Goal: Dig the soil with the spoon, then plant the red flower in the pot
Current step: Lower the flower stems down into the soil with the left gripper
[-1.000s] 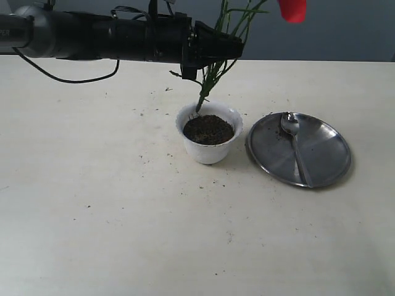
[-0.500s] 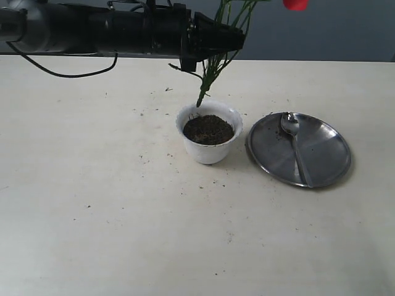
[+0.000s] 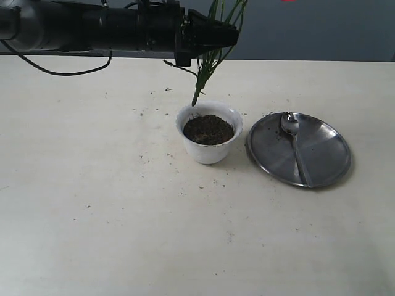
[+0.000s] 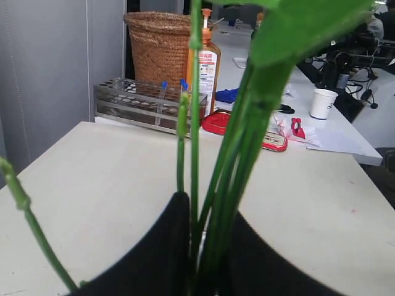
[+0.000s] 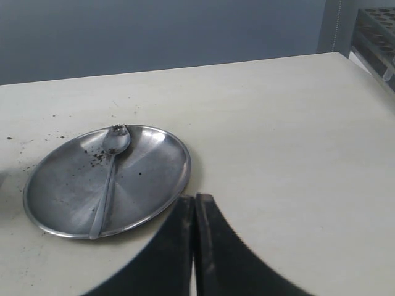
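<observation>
The left gripper [image 3: 223,35] is held high over the far part of the table [image 3: 92,216], its arm reaching in level from the left of the exterior view, and its jaws are clamped on the bundle of thin green stems of the red flower [image 3: 203,73]. In the left wrist view the stems [image 4: 247,129] are seen pinched between the two black fingers [image 4: 154,259] of that gripper [image 4: 200,250], with a broad green leaf blurred close to the lens. The flower is carried tilted, and its bloom is almost wholly cut off by the upper edge of the exterior view (only a sliver of red is seen there). The lower end of the stems hangs just over the far rim of the pot [image 3: 207,155]; whether it touches the rim cannot be told, but it is not set into the soil [image 3: 208,129]. The pot stands upright near the middle of the table, filled with the dark, crumbly soil to a little below its wavy edge. Just beside it, on the right, a round steel plate [image 3: 330,157] is laid flat, and the spoon [image 3: 295,147] is laid on it, bowl toward the far side. Dark crumbs are scattered on the table around the pot. In the right wrist view the right gripper [image 5: 195,246] is seen with its jaws pressed together on nothing, near the plate [image 5: 154,179] and the spoon [image 5: 106,185].
</observation>
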Controlling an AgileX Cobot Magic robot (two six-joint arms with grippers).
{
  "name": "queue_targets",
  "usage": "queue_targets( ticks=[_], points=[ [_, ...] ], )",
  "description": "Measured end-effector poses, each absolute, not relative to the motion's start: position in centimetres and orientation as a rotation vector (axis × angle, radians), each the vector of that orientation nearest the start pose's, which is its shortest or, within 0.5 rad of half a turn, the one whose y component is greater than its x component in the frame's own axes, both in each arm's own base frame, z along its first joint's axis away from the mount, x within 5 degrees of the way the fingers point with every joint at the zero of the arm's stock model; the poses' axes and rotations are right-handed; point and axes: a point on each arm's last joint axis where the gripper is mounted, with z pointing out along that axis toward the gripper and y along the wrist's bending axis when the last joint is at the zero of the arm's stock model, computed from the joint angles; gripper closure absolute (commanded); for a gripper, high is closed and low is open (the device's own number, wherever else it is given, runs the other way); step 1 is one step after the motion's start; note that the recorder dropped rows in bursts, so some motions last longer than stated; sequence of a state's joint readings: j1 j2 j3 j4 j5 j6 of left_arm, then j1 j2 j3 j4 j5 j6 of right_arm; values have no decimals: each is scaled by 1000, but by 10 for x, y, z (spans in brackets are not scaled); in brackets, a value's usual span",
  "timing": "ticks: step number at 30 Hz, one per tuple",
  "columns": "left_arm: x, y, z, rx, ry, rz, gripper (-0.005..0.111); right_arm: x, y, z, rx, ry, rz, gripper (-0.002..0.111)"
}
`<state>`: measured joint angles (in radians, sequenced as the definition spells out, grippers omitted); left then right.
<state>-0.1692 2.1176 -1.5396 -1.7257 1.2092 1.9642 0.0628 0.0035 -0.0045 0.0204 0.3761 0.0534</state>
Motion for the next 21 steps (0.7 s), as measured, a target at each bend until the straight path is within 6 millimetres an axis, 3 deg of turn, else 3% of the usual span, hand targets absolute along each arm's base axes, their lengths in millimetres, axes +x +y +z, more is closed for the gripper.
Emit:
queue_targets(
  ticks=[12, 21],
  points=[
    [430, -145, 242, 965, 1436, -1106, 106, 53, 4, 181, 4, 1860, 101, 108],
    [429, -147, 241, 951, 1454, -1129, 106, 53, 4, 181, 4, 1860, 101, 108]
  ],
)
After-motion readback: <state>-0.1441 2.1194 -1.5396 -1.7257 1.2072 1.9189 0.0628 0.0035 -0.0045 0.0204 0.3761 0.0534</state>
